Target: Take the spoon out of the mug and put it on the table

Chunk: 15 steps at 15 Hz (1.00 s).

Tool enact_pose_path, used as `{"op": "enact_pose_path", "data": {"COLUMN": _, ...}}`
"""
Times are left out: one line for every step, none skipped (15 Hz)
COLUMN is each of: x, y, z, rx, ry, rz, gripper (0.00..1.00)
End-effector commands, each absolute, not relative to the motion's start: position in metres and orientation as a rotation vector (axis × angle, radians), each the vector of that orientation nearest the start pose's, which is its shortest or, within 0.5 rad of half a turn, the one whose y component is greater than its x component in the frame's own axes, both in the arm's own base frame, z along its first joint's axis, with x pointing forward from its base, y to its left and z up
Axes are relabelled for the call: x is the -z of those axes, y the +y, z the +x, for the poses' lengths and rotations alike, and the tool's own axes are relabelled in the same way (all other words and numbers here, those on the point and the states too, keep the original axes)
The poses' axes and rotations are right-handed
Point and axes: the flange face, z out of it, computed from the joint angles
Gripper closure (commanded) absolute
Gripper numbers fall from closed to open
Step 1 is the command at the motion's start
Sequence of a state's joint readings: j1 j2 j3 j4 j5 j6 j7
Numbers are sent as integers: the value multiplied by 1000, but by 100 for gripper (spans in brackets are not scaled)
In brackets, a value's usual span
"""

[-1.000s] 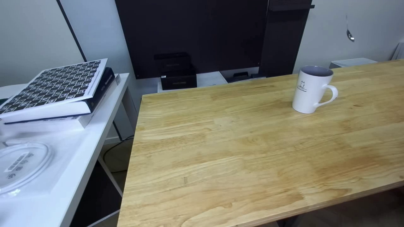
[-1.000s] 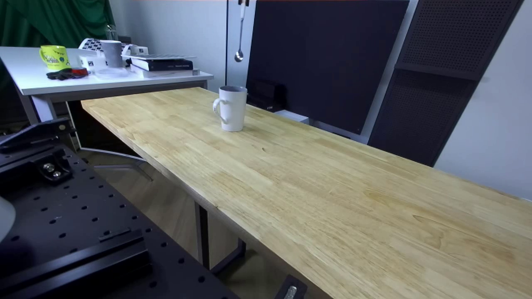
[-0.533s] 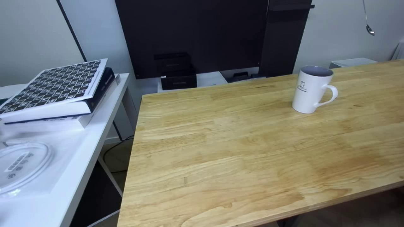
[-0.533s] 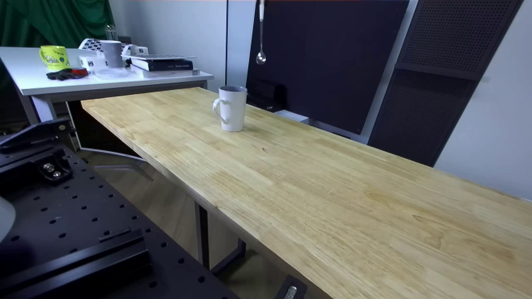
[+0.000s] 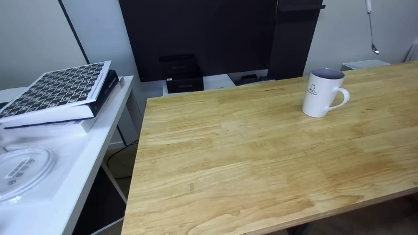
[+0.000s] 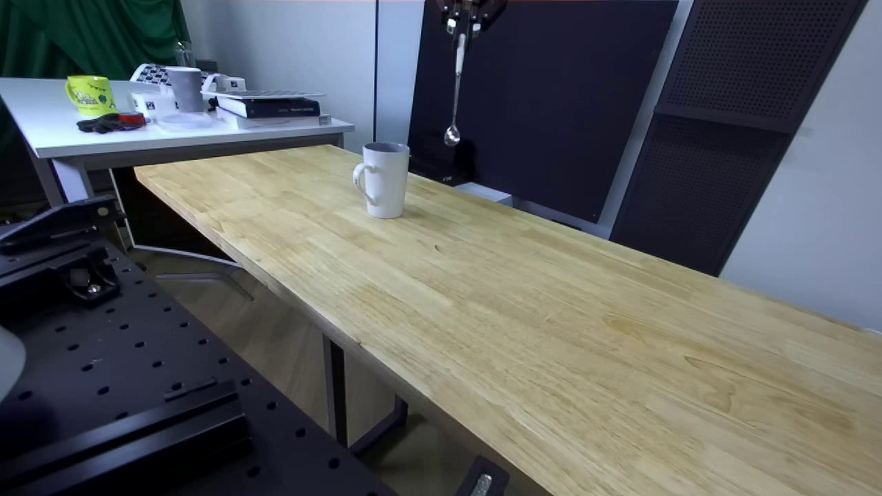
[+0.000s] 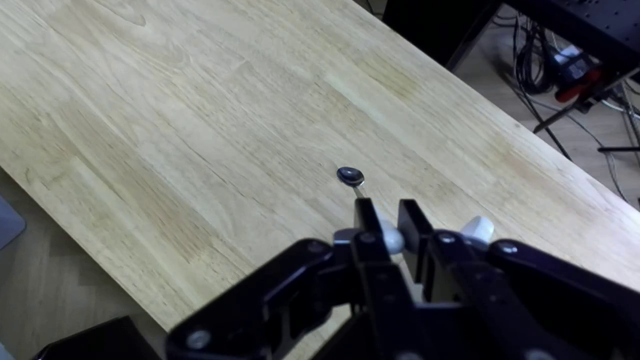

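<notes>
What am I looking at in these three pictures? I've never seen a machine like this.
This is a robot arm, mostly out of frame, that a person steers. Two pictures come from cameras standing outside the robot; the third comes from a camera on its wrist, looking past its dark gripper at a wooden table. The gripper holds a spoon by its white handle, bowl downward, in the air. A white mug stands upright on the table, apart from the spoon.

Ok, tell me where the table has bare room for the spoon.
The table has two bare patches: from the mug to the end beside the white desk, and the stretch on the mug's other side. The white desk is crowded with books, a yellow mug and a grey cup.
</notes>
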<state>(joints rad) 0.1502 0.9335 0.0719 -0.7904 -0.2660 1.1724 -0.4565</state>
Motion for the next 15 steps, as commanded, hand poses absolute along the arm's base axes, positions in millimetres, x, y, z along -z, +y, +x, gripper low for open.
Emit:
{"op": "enact_pose_path", "data": {"x": -338, "y": 83, "z": 711, "rx": -802, "ry": -864, "rz": -2963, "gripper": 96}}
{"op": "enact_pose_path", "data": {"x": -331, "y": 77, "z": 712, "rx": -784, "ry": -841, "rz": -2961, "gripper": 96}}
{"op": "enact_pose_path", "data": {"x": -324, "y": 72, "z": 712, "rx": -764, "ry": -823, "rz": -2964, "gripper": 96}}
{"op": "enact_pose_path", "data": {"x": -315, "y": 68, "z": 712, "rx": -752, "ry": -807, "rz": -2964, "gripper": 96}}
{"op": "enact_pose_path", "data": {"x": -306, "y": 64, "z": 710, "rx": -748, "ry": -793, "rz": -2964, "gripper": 96}}
{"op": "enact_pose_path", "data": {"x": -298, "y": 62, "z": 708, "rx": -744, "ry": -781, "rz": -2964, "gripper": 96}}
{"op": "enact_pose_path", "data": {"x": -289, "y": 61, "z": 705, "rx": -747, "ry": -775, "rz": -2962, "gripper": 96}}
{"op": "enact_pose_path", "data": {"x": -279, "y": 60, "z": 702, "rx": -754, "ry": -766, "rz": -2961, "gripper": 96}}
{"op": "enact_pose_path", "data": {"x": -270, "y": 60, "z": 698, "rx": -759, "ry": -758, "rz": -2956, "gripper": 96}}
{"op": "enact_pose_path", "data": {"x": -261, "y": 61, "z": 693, "rx": -768, "ry": -755, "rz": -2947, "gripper": 96}}
{"op": "enact_pose_path", "data": {"x": -253, "y": 62, "z": 688, "rx": -782, "ry": -754, "rz": -2939, "gripper": 96}}
{"op": "enact_pose_path", "data": {"x": -245, "y": 62, "z": 683, "rx": -795, "ry": -752, "rz": -2935, "gripper": 96}}
{"op": "enact_pose_path", "data": {"x": -237, "y": 62, "z": 678, "rx": -810, "ry": -750, "rz": -2932, "gripper": 96}}
{"op": "enact_pose_path", "data": {"x": -230, "y": 62, "z": 673, "rx": -823, "ry": -747, "rz": -2927, "gripper": 96}}
{"op": "enact_pose_path", "data": {"x": -223, "y": 61, "z": 667, "rx": -838, "ry": -745, "rz": -2919, "gripper": 96}}
